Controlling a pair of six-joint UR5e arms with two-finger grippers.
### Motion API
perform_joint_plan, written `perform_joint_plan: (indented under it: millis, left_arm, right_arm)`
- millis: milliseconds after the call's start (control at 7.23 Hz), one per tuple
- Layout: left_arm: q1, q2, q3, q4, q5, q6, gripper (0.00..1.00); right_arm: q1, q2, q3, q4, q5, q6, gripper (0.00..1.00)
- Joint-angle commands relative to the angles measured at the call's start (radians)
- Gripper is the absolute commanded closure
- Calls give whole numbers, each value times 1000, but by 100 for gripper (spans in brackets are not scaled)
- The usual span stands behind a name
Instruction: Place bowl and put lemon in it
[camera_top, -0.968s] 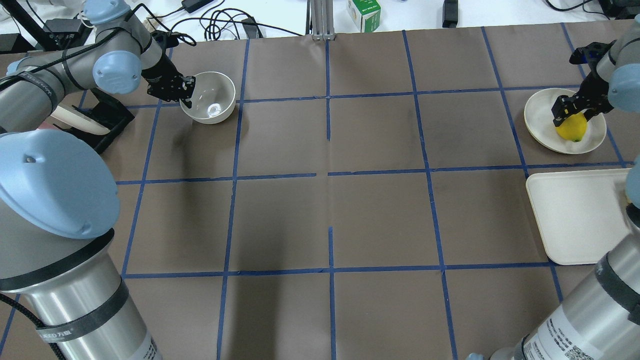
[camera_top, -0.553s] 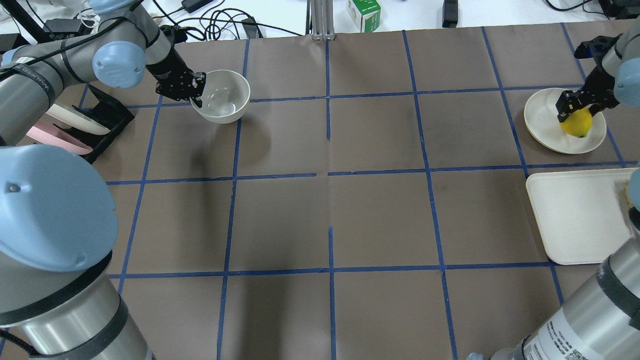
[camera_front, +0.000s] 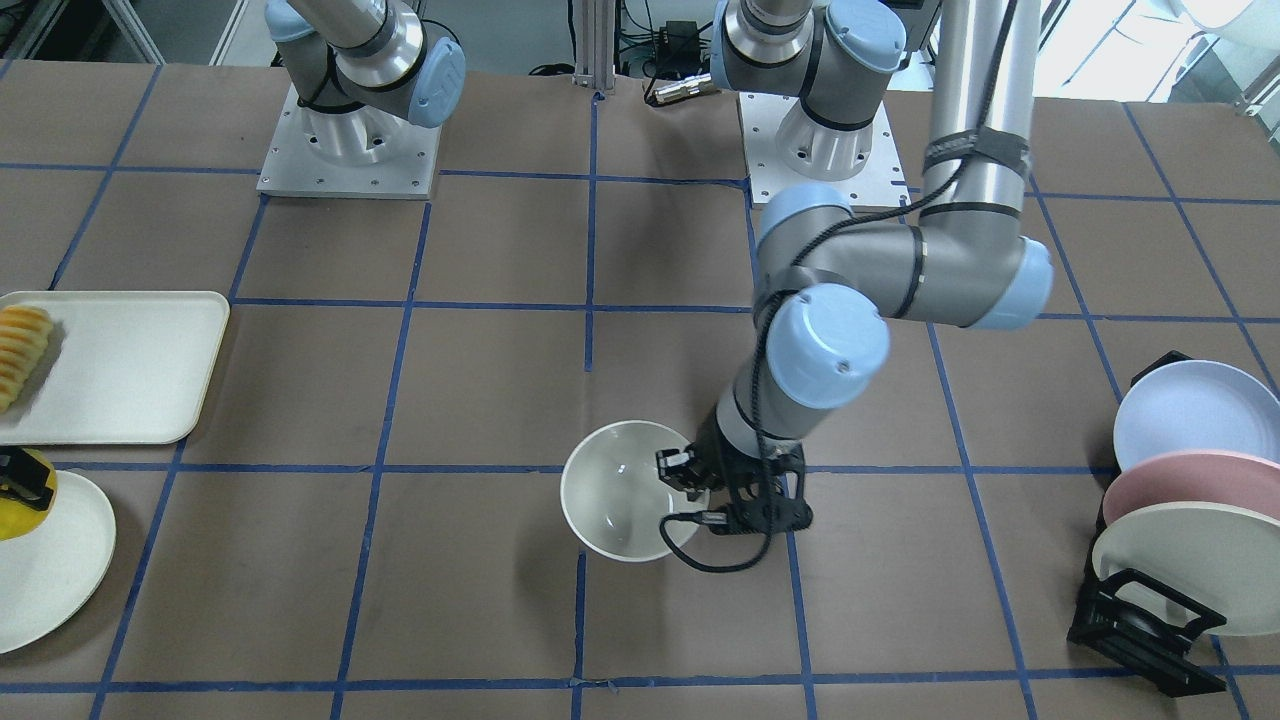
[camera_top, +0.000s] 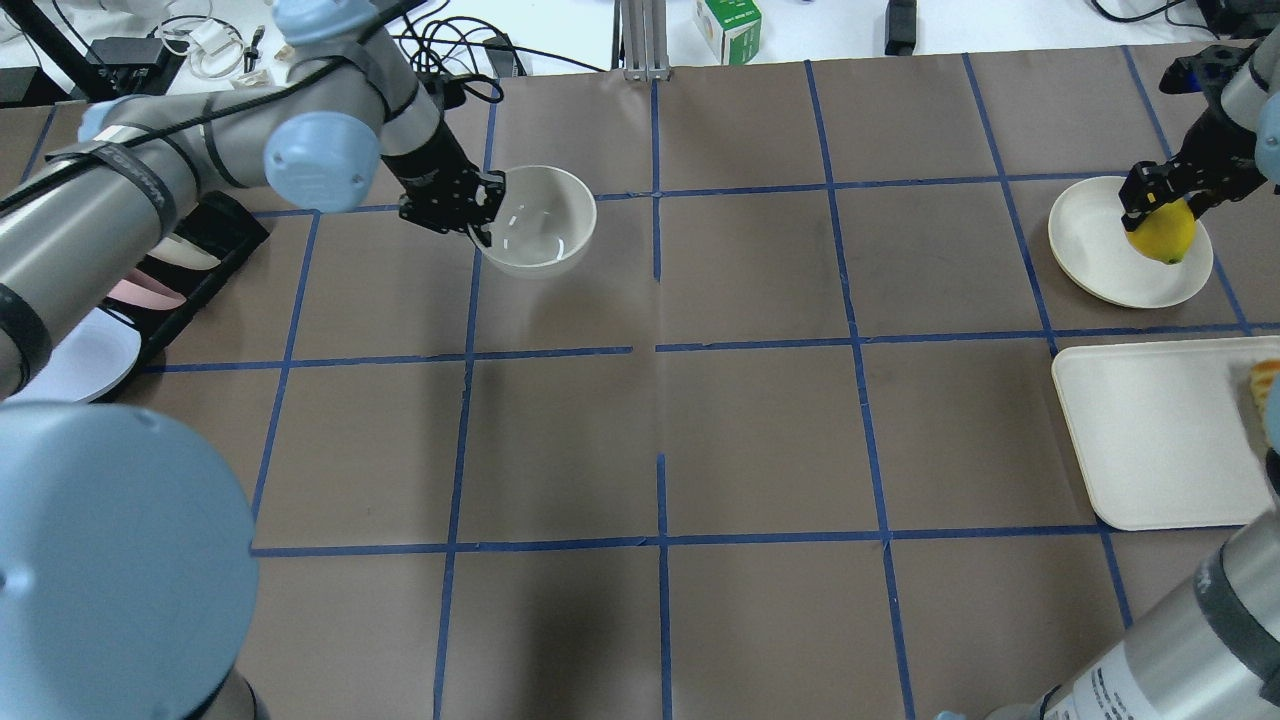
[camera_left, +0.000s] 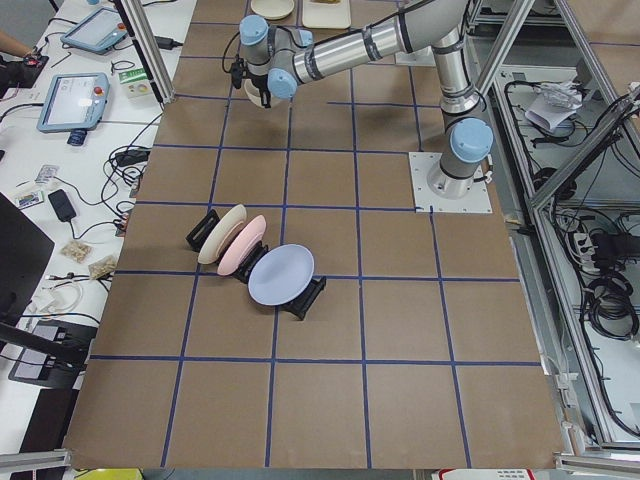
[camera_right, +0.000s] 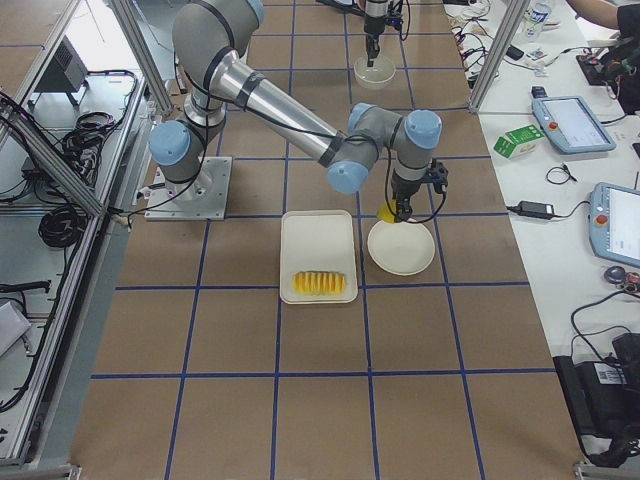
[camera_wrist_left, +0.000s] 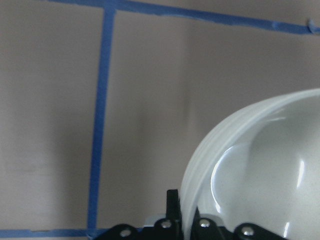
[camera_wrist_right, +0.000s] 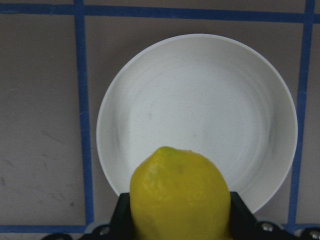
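Holds the bowl (camera_top: 548, 222) by its rim with the left gripper (camera_top: 484, 228), fingers closed on it, and clamps the lemon (camera_top: 1163, 238) over the plate (camera_top: 1092, 250) with the right gripper (camera_top: 1160, 208).

Fig.: we view brown-paper table (camera_top: 760, 440) w/ blue tape grid (camera_top: 350, 549). Directly on it: flat cream plate (camera_top: 1090, 250), far R; cream rect. tray (camera_top: 1150, 440) near it, closer to robot; black plate rack (camera_front: 1110, 615), L side; L arm base plate (camera_front: 765, 185) & R arm base plate (camera_front: 285, 180) at robot's edge.
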Motion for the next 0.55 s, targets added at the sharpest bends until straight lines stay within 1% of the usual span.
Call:
perform_joint_plan:
  millis: [0, 415]
  left_arm:
    - [-80, 25, -142, 168, -2, -95, 100]
    - [-74, 28, -162, 162, 8, -94, 100]
  right_arm:
    - [119, -81, 0, 112, 17, 185, 100]
    - [305, -127, 4, 158, 14, 411, 100]
